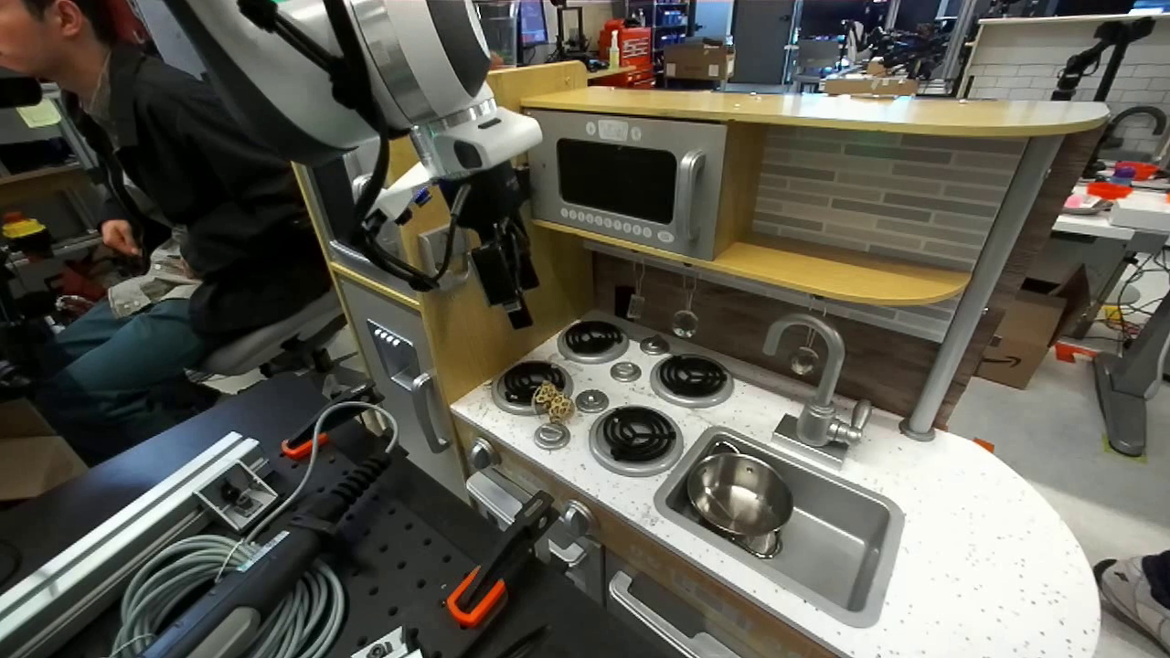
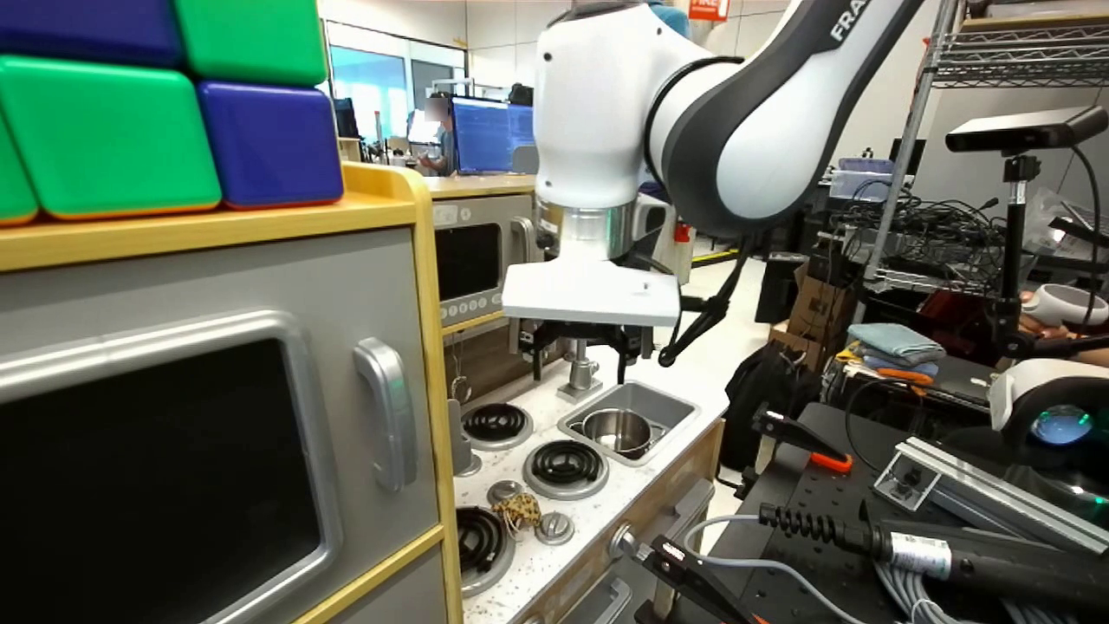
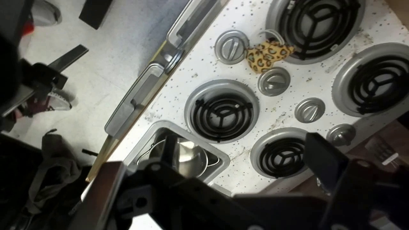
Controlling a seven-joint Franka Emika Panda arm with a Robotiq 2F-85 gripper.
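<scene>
White and speckled, the play-kitchen surface (image 1: 987, 539) frames a grey sink (image 1: 841, 557) containing the steel pot (image 1: 739, 493), likely rigid and slippery, best gripped by its rim. Empty jaws stand wide apart above. Overlapping a coil burner (image 3: 314, 23), the leopard-print bundle (image 3: 267, 56) looks soft and light, pinchable at its middle.
</scene>
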